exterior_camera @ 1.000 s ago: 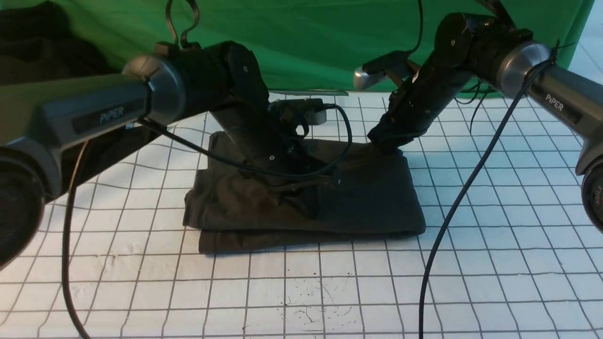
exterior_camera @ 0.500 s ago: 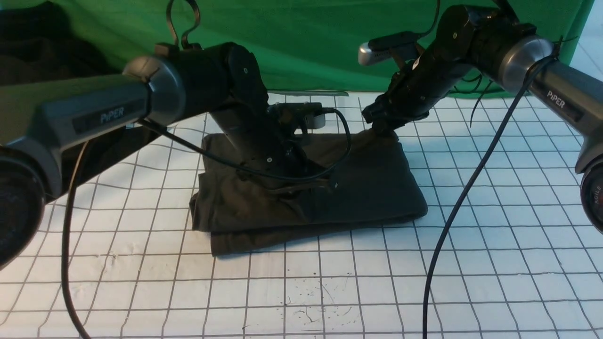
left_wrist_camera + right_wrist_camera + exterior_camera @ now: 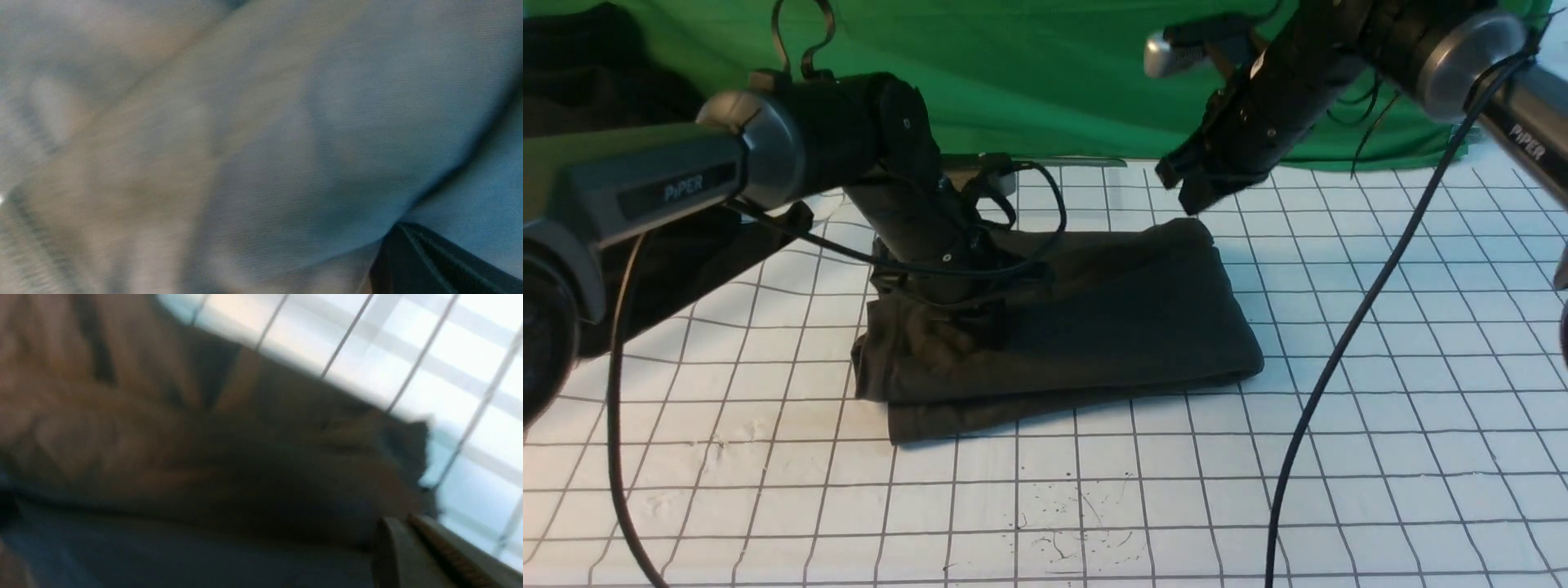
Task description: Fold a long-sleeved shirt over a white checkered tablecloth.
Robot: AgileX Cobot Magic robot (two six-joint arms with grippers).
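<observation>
While the long-sleeved shirt (image 3: 1094, 327) lies folded into a thick dark rectangle in the middle of the white checkered tablecloth (image 3: 1339, 457), one layer sticks out below the others along its near edge, and its left end is rumpled into small ridges. Its chest print and neck label are hidden in this fold. The left gripper (image 3: 968, 314) is sunk into that rumpled left part, its tip buried in the dark cloth, closed, though whether it is clamped on fabric cannot be told; the left wrist view shows only blurred jersey (image 3: 261, 134) pressed close to the lens and one dark finger (image 3: 429, 261) at the corner. The right gripper (image 3: 1196, 189) hangs in the air above the far right corner of the shirt, apart from it and holding nothing; it is closed. In the right wrist view the shirt's corner (image 3: 286, 465) lies blurred on the grid (image 3: 449, 355), with one pale finger (image 3: 421, 555) at the edge. A green fabric sheet (image 3: 1054, 73) hangs behind the table, and another dark garment (image 3: 596, 90) is heaped at the far left. A few ink specks (image 3: 1062, 523) mark the near cloth.
</observation>
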